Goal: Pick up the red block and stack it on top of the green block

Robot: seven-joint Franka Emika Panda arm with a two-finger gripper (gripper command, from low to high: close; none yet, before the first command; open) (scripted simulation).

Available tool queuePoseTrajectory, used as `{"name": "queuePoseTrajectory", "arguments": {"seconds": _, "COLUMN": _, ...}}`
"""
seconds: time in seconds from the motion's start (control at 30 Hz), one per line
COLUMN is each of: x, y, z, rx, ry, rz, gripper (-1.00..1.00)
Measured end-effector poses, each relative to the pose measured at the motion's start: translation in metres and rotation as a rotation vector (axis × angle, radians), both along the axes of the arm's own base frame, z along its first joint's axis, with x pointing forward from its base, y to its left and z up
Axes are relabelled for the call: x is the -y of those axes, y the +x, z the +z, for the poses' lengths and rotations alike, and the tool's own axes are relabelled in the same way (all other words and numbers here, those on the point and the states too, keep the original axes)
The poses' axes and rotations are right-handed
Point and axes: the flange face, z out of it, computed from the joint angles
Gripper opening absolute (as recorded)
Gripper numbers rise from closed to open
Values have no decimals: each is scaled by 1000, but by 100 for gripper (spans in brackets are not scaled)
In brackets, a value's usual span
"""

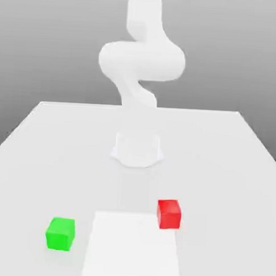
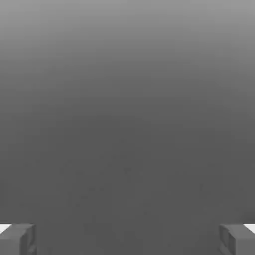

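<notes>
Near the worktop's [image 1: 53, 176] front edge, toward the exterior view's right, sits the red block [image 1: 169, 215], at the far right corner of a pale white patch [image 1: 133, 248] on the surface. Over toward the front left corner, I see the green block [image 1: 60, 234], apart from the patch and well apart from the red one. The white arm [image 1: 142, 61] rises from its base [image 1: 137, 150], behind both blocks. In the hand view, the gripper [image 2: 127, 240] has its jaws spread wide, with nothing between them.

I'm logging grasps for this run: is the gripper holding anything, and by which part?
Nothing is held: the gripper is open and empty.
</notes>
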Motion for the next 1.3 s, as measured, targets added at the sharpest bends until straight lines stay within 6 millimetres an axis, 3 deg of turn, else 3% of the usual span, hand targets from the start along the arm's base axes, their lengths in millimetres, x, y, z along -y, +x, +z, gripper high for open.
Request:
{"name": "queuePoseTrajectory", "arguments": {"seconds": 0.13, "x": -20, "y": 34, "z": -99, "rx": -149, "ry": 11, "rz": 29, "gripper": 0}}
{"name": "queuePoseTrajectory", "arguments": {"seconds": 0.3, "x": -46, "y": 41, "z": -224, "rx": -336, "ry": 7, "rz": 61, "gripper": 0}}
{"name": "queuePoseTrajectory", "arguments": {"seconds": 0.43, "x": -63, "y": 18, "z": -326, "rx": -496, "ry": -14, "rz": 84, "gripper": 0}}
{"name": "queuePoseTrajectory", "arguments": {"seconds": 0.57, "x": -75, "y": -28, "z": -428, "rx": -665, "ry": -50, "rz": 104, "gripper": 0}}
{"name": "queuePoseTrajectory", "arguments": {"seconds": 0.63, "x": -77, "y": -41, "z": -465, "rx": -706, "ry": -61, "rz": 109, "gripper": 0}}
{"name": "queuePoseTrajectory", "arguments": {"seconds": 0.77, "x": -77, "y": -46, "z": -504, "rx": -719, "ry": -62, "rz": 111, "gripper": 0}}
{"name": "queuePoseTrajectory", "arguments": {"seconds": 0.8, "x": -77, "y": -47, "z": -512, "rx": -720, "ry": -61, "rz": 111, "gripper": -100}}
{"name": "queuePoseTrajectory", "arguments": {"seconds": 1.03, "x": -77, "y": -47, "z": -515, "rx": -719, "ry": -62, "rz": 111, "gripper": -100}}
{"name": "queuePoseTrajectory", "arguments": {"seconds": 1.3, "x": -72, "y": -44, "z": -456, "rx": -720, "ry": -59, "rz": 102, "gripper": -100}}
